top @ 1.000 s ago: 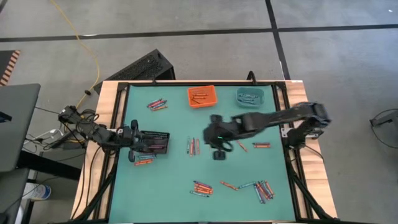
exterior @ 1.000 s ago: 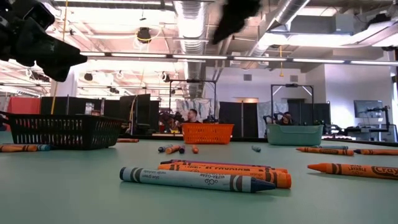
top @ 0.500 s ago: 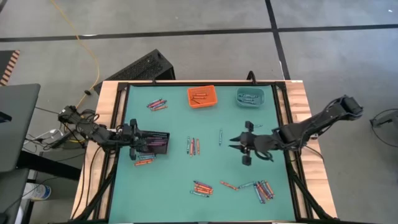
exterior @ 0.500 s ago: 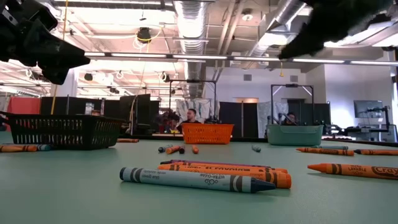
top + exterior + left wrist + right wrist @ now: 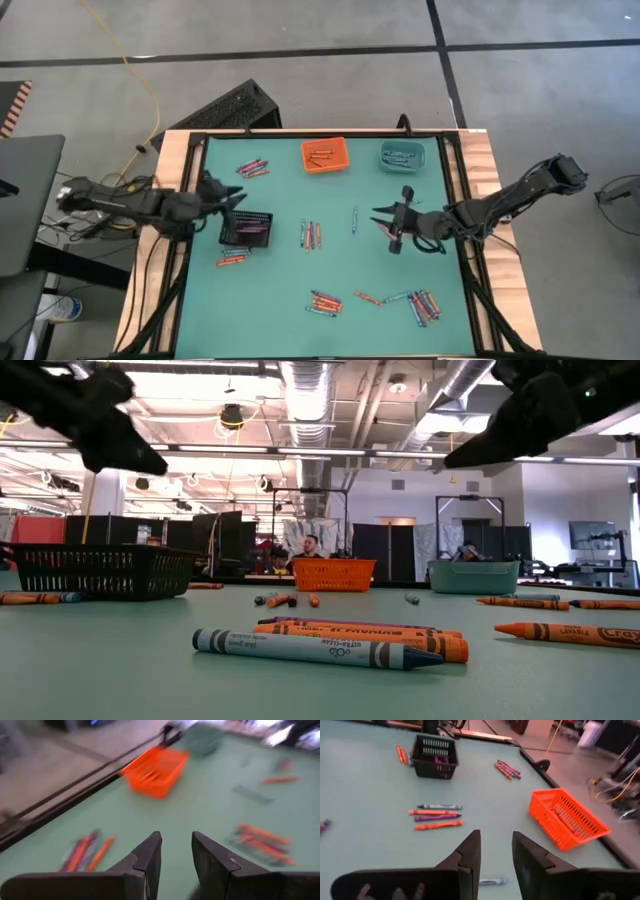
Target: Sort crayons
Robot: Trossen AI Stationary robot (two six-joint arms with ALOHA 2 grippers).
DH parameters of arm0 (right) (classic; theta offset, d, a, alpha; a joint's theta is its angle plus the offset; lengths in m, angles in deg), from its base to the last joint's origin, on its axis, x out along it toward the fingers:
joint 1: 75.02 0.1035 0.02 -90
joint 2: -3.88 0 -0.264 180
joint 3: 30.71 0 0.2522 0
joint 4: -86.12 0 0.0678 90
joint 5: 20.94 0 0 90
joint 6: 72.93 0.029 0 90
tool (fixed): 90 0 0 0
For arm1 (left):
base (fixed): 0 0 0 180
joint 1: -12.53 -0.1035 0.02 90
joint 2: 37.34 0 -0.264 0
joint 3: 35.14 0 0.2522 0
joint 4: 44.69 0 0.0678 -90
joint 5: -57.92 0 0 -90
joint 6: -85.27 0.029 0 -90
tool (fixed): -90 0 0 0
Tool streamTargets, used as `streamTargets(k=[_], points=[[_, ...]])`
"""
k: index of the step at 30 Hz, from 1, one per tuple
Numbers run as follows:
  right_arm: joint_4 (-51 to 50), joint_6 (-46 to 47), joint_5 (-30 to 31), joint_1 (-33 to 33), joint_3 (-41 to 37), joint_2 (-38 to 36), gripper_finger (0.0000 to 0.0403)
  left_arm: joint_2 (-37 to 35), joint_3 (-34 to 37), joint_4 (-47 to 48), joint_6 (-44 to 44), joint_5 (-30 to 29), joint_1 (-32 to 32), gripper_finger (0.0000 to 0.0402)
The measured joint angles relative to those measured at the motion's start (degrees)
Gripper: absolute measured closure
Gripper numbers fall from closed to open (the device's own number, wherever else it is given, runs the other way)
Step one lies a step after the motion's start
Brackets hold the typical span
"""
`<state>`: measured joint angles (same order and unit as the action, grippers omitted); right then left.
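Green desk (image 5: pixel 200 300) with three bins on it, so taking the black bin (image 5: pixel 247 229) as the landmark: it sits toward the desk's left side and has a few purple-pink crayons lying in the bottom, best seen from above. The orange bin (image 5: pixel 324 155) is up by the far edge, right of the black bin, with several orange crayons in it, and the teal bin (image 5: pixel 402 156) is further right along that same edge with some blue-grey ones inside. Loose crayons (image 5: pixel 311 235) are everywhere else: a small row just right of the black bin, a couple of orange ones (image 5: pixel 231 260) right in front of it, a mixed bunch (image 5: pixel 252 167) behind it near the far edge, one lone crayon (image 5: pixel 354 219) further right, and two piles along the near edge, one (image 5: pixel 325 302) right of the black bin and a bigger one (image 5: pixel 423 304) way off toward the right corner. Left end effector (image 5: pixel 234 198) hangs just behind the black bin's back left corner, fingers parted with only a narrow gap, nothing in them. Right end effector (image 5: pixel 390 223) is well to the right of the black bin, past the lone crayon, over a loose reddish-orange crayon, also slightly open and empty in its wrist view (image 5: pixel 496 851).
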<state>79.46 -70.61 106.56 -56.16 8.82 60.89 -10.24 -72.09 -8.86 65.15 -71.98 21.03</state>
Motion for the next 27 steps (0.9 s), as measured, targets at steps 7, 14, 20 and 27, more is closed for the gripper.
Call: streamTargets(k=[7, 14, 20, 27], points=[[1.3, -5.79, 0.05, -2.15, 0.0, -0.02, 0.0296, 20.67, -10.49, 1.57, 6.46, 20.34, -23.58, 0.0304], [-8.89, -3.33, 10.35, -4.59, -0.01, -0.78, 0.0296, 37.57, -17.7, 2.49, 13.89, 25.86, -39.42, 0.0304], [-10.74, -3.71, 12.12, 1.22, -0.01, -6.44, 0.0296, 44.1, -18.72, 2.39, 17.3, 25.72, -44.91, 0.0304], [-3.34, -12.68, 1.86, 14.24, -3.08, -17.9, 0.0296, 43.65, -18.74, 2.28, 19.76, 29.63, -47.22, 0.0304]])
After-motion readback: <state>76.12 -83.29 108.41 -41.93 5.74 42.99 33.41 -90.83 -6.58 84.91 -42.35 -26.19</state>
